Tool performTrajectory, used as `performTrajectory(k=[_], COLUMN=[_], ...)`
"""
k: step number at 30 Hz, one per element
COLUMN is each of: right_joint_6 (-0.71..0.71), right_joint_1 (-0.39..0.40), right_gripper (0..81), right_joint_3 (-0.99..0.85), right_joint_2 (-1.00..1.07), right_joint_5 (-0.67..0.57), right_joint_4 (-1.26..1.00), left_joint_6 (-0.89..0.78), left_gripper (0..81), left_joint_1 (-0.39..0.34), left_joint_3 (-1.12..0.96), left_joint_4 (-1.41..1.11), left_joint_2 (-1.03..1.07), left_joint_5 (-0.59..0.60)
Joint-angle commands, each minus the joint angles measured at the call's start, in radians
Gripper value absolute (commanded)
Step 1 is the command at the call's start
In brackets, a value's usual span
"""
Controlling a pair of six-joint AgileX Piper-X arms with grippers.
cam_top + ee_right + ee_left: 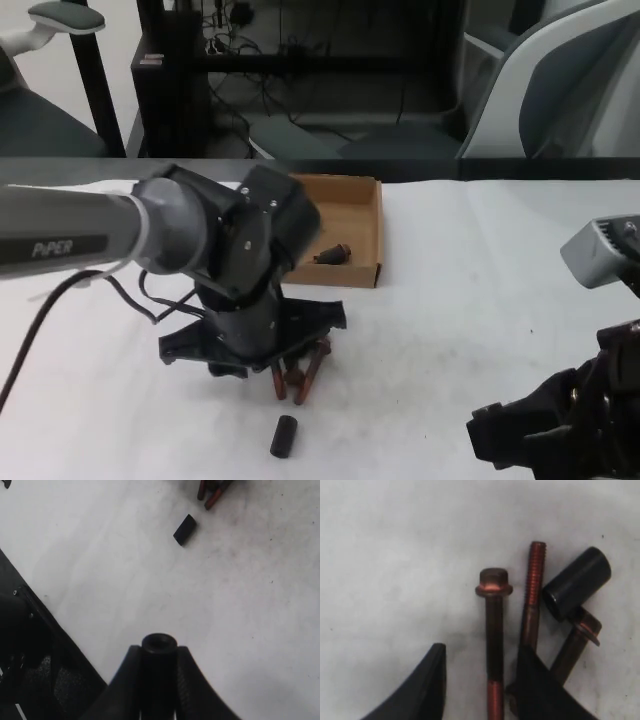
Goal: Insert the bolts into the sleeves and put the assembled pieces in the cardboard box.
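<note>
**Straddling a bolt on the left, gripping a sleeve on the right**

My left pincer (482, 652) stands open low over the desk (395, 555), its two dark fingers (422, 690) spread apart. Between them lies the first bolt (493, 625), flanged head pointing away from the wrist; neither finger touches it as far as I can see. The second bolt (534, 595) lies just beside it the other way round, threaded end outward, its shank passing under one finger. The third bolt (580, 640) lies at a slant next to that, head outward. A loose sleeve (577, 582), black and on its side, lies just by that head; I cannot tell whether they touch.

My right pincer (159, 667) is clamped on the held sleeve (159, 645), which stands upright between the fingers with its open bore facing the camera, raised above the desk. Beyond it the right wrist view shows another loose sleeve and the bolt ends farther off.

From the high view, the left arm (200, 235) hangs over the cluster of bolts near the middle of the desk, and the right arm (560, 425) sits at the near right corner, well apart. The cardboard box (372, 235) lies just behind the left arm, with one assembled piece (333, 254) on its floor.
</note>
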Motion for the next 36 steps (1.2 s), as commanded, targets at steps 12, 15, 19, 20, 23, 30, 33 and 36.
performTrajectory(k=[12, 15, 19, 20, 23, 30, 33, 36], right_joint_6=[-0.017, -0.017, -0.017, -0.017, -0.017, -0.023, -0.023, -0.023], right_joint_1=[-0.006, -0.006, -0.017, -0.022, -0.049, -0.115, -0.134, -0.135], right_gripper=[0.4, 0.4, 0.4, 0.4, 0.4, 0.4, 0.4, 0.4], right_joint_3=[-0.003, -0.003, -0.003, -0.003, -0.006, -0.026, -0.026, -0.026], right_joint_2=[-0.009, -0.009, -0.009, -0.009, -0.009, -0.009, -0.009, -0.009], right_joint_5=[-0.023, -0.031, -0.031, -0.031, -0.041, -0.094, -0.13, -0.142], right_joint_4=[-0.011, -0.011, -0.011, -0.011, -0.013, -0.016, -0.028, -0.034], left_joint_6=[0.035, 0.052, 0.047, 0.04, -0.042, -0.202, -0.223, -0.196], left_gripper=[40.6, 40.6, 40.6, 40.6, 40.6, 36.4, 36.4, 36.4], left_joint_1=[-0.001, -0.001, -0.004, -0.004, -0.004, -0.005, -0.006, -0.006], left_joint_3=[-0.011, -0.011, -0.011, -0.011, -0.013, -0.03, -0.045, -0.071], left_joint_4=[0.003, 0.003, 0.003, -0.002, -0.006, 0.018, 0.041, 0.105], left_joint_2=[-0.002, -0.002, -0.002, -0.002, -0.002, 0.001, 0.001, 0.001], left_joint_5=[-0.081, -0.109, -0.138, -0.137, -0.13, -0.061, -0.058, -0.055])
